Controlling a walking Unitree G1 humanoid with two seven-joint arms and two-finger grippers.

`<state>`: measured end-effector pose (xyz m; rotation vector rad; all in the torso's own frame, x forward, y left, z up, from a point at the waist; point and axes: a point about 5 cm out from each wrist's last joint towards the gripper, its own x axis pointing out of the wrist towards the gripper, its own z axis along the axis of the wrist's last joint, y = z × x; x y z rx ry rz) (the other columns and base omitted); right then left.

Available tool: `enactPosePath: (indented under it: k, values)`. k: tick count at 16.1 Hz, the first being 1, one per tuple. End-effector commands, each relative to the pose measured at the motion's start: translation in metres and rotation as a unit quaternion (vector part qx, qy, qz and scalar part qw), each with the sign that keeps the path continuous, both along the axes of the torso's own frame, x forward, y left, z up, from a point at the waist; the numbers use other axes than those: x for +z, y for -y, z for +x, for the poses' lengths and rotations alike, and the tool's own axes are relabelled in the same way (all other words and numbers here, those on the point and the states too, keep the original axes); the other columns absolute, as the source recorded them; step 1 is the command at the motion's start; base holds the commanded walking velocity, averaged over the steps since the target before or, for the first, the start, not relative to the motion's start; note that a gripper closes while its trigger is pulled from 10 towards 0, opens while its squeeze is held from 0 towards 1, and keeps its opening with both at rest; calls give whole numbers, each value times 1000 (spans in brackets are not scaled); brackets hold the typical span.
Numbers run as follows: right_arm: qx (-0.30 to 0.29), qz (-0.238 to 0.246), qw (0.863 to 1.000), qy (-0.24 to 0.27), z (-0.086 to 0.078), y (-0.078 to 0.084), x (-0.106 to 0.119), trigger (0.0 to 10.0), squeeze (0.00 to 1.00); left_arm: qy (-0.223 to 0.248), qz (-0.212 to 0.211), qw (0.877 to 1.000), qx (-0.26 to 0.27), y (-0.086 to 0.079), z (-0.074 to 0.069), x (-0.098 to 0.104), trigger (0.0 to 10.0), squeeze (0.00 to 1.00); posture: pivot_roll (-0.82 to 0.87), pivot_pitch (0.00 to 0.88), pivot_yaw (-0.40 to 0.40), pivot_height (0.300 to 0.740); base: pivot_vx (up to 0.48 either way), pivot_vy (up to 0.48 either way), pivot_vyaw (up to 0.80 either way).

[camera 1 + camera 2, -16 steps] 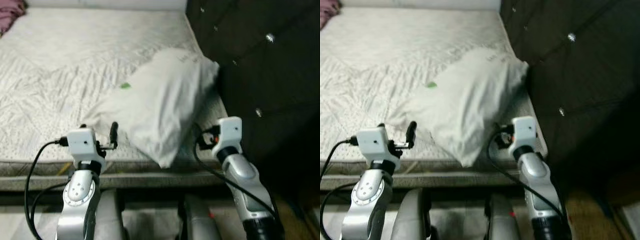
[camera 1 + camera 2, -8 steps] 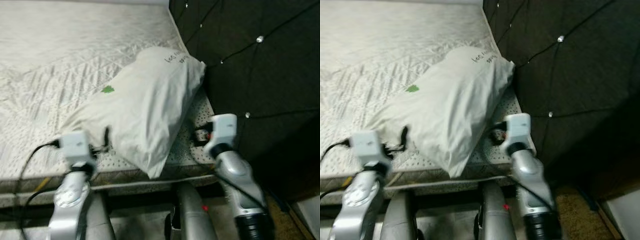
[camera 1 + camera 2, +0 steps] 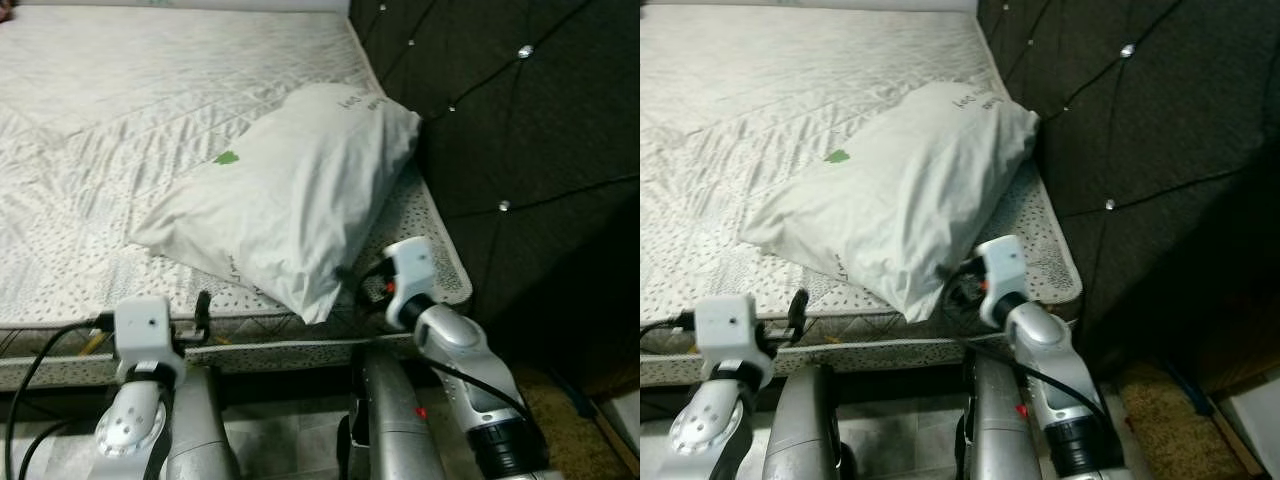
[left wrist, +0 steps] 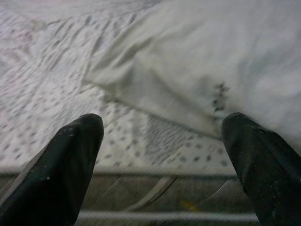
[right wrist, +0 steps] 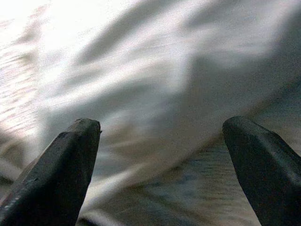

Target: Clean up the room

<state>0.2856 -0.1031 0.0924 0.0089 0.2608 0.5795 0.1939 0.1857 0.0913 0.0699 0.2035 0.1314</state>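
Reaching for the pillow (image 3: 290, 205) at the bed's (image 3: 120, 110) headboard (image 3: 520, 130) corner.
Both claws spread, empty: right claw (image 5: 162, 155) at the pillow's near tip, left claw (image 4: 162, 155) short of it; next, close in and grip.

Through the right wrist camera I see my right gripper (image 5: 164, 165) with its two black fingers (image 5: 56, 169) spread wide, nothing between them. Close ahead lies a white pillow (image 5: 155, 80), creased and folded, brightly lit on one side and blurred. Past its lower edge I make out a strip of dotted mattress (image 5: 202, 188). Fingertips look close to the fabric; contact unclear.
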Motion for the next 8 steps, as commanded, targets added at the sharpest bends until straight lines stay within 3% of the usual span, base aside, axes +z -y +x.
enactPosePath:
  k: [1,4,6,8]
  values:
    - [43,1,999,-23,2,-4,-1,10000,0,0,8,1000,8,-5,-5,3,10000,0,52,95,-57,543,0,0,0]
    - [117,21,992,-51,2,-19,2,10000,0,-15,20,999,21,-13,-20,5,10000,0,89,107,-60,543,0,0,0]
    - [191,43,978,-67,-3,-41,9,10000,0,-26,38,998,32,-21,-31,6,10000,0,119,114,-69,543,0,0,0]
    - [221,49,971,-75,-6,-55,12,10000,0,-26,41,998,34,-24,-32,9,10000,0,131,115,-69,543,0,0,0]
